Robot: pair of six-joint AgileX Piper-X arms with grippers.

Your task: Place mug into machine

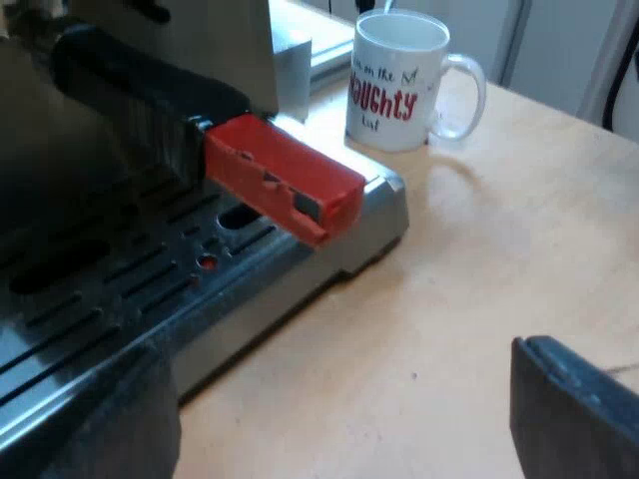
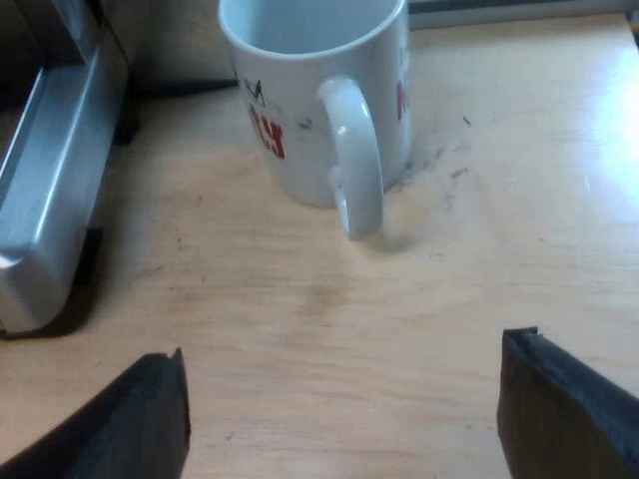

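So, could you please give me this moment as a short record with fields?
mug: upright on the table, beside the espresso machine, untouched
mug handle: turned toward the right hand
holder: locked in the machine's front, red end over the drip tray
left hand: open, empty, by the drip tray
right hand: open, empty, short of the mug
task: mug not yet in machine

White mug [image 2: 300,110] stands upright beside the machine [image 2: 50,200].
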